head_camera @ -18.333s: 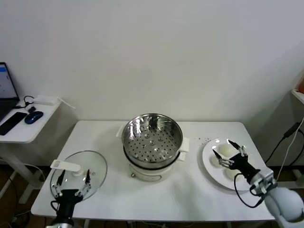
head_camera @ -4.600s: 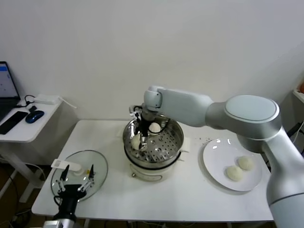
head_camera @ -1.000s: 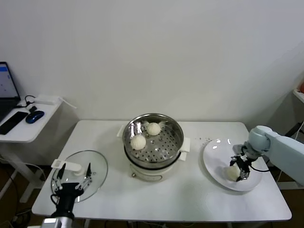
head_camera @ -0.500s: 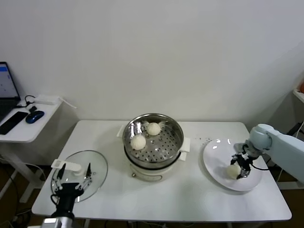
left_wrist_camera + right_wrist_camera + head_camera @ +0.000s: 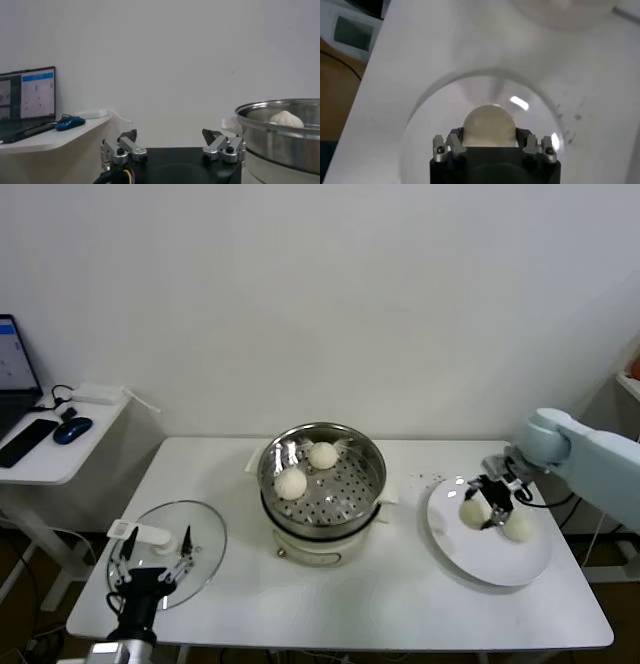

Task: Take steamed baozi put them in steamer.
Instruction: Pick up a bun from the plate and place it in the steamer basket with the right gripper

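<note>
**Third bun gripped, steamer off toward the surface's middle**

Right claw clamped on one steamed baozi, lifted just clear of the white plate near the surface's right edge; in the right wrist view, bun wedged between the two fingers, plate rim curving below. Second bun lying on the plate just beside the held one, on the side nearer the right edge. Two more already resting in the steamer at the surface's centre, both toward its back-left part. From the claw, steamer lies leftward, well apart, with front and right of the perforated floor free. Roundish load, so no long axis to mind. Right arm plainly nearer. Left claw spread and idle over the glass lid at the front-left corner.
</note>
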`<state>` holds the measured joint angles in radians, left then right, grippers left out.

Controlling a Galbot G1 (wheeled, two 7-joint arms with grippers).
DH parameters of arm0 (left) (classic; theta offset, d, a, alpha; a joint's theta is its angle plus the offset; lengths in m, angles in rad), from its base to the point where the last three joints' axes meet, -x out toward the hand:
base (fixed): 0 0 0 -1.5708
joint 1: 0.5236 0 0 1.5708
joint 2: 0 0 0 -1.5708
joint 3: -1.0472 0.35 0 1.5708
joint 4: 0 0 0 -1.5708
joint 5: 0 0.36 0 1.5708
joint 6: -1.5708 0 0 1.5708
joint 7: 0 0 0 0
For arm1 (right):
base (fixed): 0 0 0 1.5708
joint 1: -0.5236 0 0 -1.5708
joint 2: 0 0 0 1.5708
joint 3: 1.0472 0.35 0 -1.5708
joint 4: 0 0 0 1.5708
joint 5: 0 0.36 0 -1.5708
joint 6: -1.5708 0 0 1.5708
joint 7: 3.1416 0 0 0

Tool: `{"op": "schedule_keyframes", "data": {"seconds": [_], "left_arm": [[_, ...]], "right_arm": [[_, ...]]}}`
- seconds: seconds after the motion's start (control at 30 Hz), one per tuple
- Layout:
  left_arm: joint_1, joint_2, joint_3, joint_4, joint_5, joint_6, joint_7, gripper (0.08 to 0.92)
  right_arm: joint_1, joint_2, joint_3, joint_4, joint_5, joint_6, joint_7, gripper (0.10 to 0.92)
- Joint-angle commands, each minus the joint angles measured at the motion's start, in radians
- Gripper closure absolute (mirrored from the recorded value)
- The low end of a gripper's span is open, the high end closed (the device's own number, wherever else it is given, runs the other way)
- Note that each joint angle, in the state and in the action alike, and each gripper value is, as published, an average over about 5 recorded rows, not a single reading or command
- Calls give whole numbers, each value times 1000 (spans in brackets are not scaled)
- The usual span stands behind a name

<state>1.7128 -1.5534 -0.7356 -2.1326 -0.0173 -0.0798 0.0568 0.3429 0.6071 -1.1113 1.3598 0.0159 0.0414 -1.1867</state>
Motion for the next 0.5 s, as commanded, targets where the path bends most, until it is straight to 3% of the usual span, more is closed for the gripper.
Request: {"op": "schedule_keyframes", "data": {"seconds": [0.03,0.27,0.5], "left_arm": [[-1,0,0,-2,6,3,0,177],[-2,-1,-2,0,12,6,-1,177],[-7,-1,-2,2,17,10,-1,177]], "right_arm": [[397,101,-170,197,-27,201,-16,351],[462,247,-138,230,-179,366,8,350],[408,395,-89,252,-272,416,22,347]]}}
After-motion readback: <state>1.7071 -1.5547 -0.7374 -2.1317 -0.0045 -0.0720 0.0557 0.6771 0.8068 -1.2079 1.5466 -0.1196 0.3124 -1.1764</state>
